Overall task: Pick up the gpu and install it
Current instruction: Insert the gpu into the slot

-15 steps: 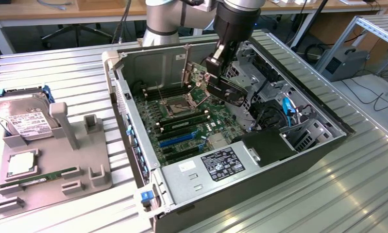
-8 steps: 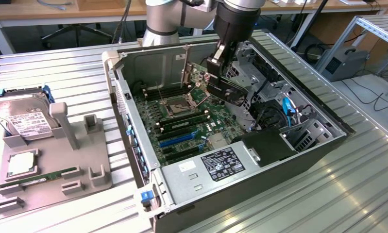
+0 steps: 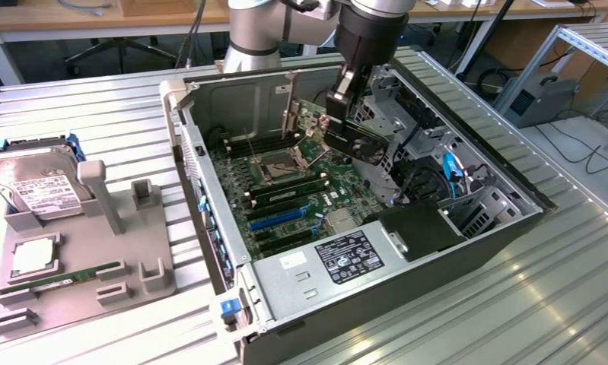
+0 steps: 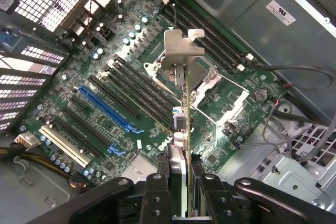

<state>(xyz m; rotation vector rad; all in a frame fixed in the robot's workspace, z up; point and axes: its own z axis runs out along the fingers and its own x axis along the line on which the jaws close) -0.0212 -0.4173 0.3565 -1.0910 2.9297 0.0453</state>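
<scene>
gpu (image 4: 179, 59): near end hidden between fingers (image 4: 157, 198) | arm (image 3: 253, 34): cut off above

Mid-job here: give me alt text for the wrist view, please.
The claw grips the thin green gpu card, seen edge-on with its silver metal end bracket farthest away, held above the green motherboard near its silver processor socket and long black slots.

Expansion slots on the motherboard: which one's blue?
The long blue slot, whose whole body is blue. The slots on either side of it are black, and the white slot sits further along the same row.
</scene>
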